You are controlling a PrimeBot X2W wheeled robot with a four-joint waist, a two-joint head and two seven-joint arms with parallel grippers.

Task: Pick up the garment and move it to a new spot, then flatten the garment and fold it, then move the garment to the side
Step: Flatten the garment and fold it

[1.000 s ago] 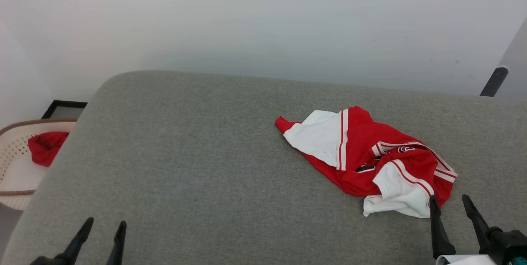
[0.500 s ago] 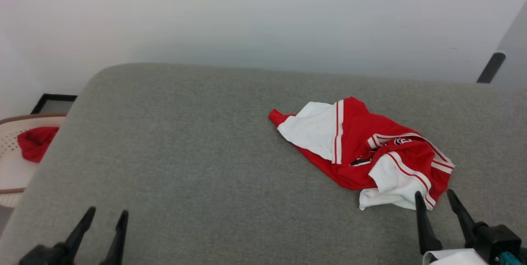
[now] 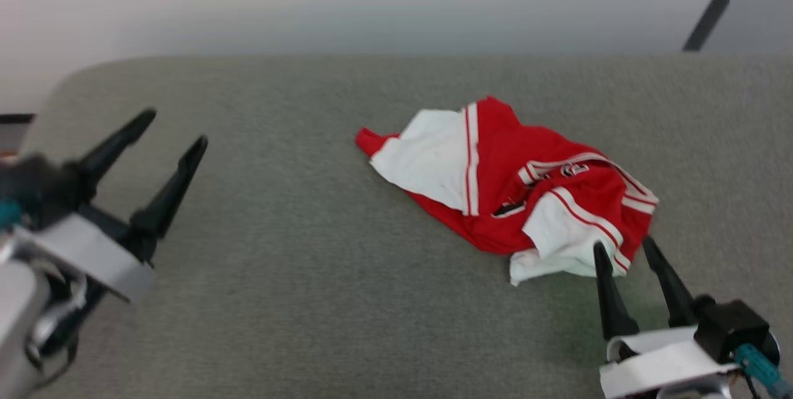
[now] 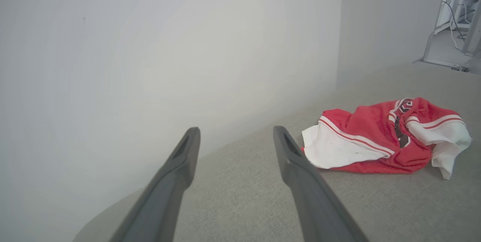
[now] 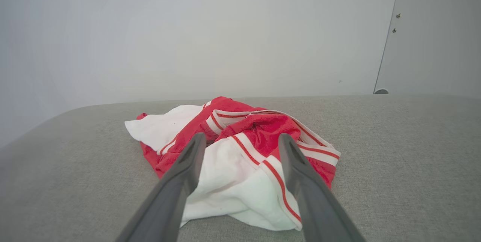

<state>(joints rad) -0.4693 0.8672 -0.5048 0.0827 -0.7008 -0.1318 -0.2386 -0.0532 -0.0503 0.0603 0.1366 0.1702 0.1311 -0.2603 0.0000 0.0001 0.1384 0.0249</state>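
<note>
Likely soft, light and limp: pinch the garment [image 3: 495,170] at its five-o'clock white sleeve fold, just ahead of the spread jaws of the right gripper [image 3: 622,243], with the left gripper [image 3: 174,126] spread too.

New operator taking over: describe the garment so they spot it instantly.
Find the wide grey upholstered surface before the pale wall. On its right half, just beyond the right gripper, lies a crumpled red T-shirt. White sleeves with red-white striped trim set it apart from the plain grey fabric.
</note>
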